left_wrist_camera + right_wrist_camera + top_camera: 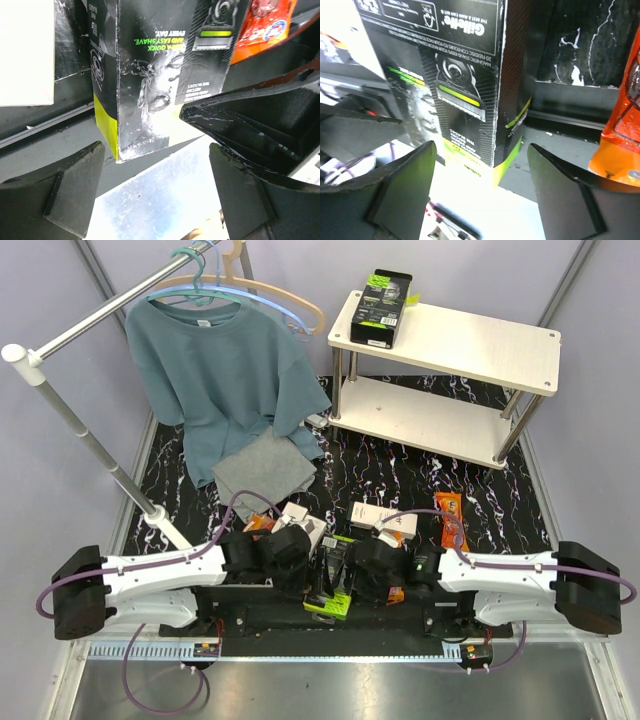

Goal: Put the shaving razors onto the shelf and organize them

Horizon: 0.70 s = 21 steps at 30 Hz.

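Left gripper [156, 147]: jaws spread wide, gripping nothing. Black-and-lime razor box [330, 580] stands just ahead of its fingertips. Right gripper [482, 146]: also agape, same box just ahead, orange blister pack [620, 150] beside one finger. Second box [381, 306] on shelf [470, 340] top, far beyond both

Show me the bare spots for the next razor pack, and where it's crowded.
Free on the shelf: the top board right of the black-and-lime box, and the visible lower board. Crowded: the mat's near edge, where a second black-and-lime box, a white box and an orange pack cluster.
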Motion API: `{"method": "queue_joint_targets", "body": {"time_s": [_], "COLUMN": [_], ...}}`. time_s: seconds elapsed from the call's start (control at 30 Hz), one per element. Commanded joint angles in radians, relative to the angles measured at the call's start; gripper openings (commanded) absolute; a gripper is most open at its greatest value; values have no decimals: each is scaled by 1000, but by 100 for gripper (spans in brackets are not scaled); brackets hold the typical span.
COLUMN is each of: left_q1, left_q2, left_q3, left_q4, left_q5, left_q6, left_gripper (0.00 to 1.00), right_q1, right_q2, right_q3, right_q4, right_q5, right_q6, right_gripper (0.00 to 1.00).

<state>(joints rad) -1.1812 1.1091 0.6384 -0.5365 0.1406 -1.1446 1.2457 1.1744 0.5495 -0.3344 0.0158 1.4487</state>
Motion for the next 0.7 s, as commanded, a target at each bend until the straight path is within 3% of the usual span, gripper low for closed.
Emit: {"method": "queue_joint_targets", "body": {"time_s": [0.0, 0.27, 0.53, 0.67], "left_q1": [-3, -3, -3, -3], "left_q2": [-29, -6, -12, -14], "left_q3": [-6, 10, 15, 17], "left_q4": [75, 78, 90, 95], "left_q5": [-39, -42, -35, -36], "left_q6": [-24, 2, 20, 23], "left_gripper": [89, 89, 89, 89], "right_q1": [12, 12, 14, 14], "right_q2": [-53, -24, 33, 143], "right_q3": [-39, -106, -50, 10], "right_q4": [146, 247, 135, 100], "right_q5": [62, 141, 240, 231], "right_q6": [62, 93, 151, 145], "right_gripper": [86, 85, 83, 83]}}
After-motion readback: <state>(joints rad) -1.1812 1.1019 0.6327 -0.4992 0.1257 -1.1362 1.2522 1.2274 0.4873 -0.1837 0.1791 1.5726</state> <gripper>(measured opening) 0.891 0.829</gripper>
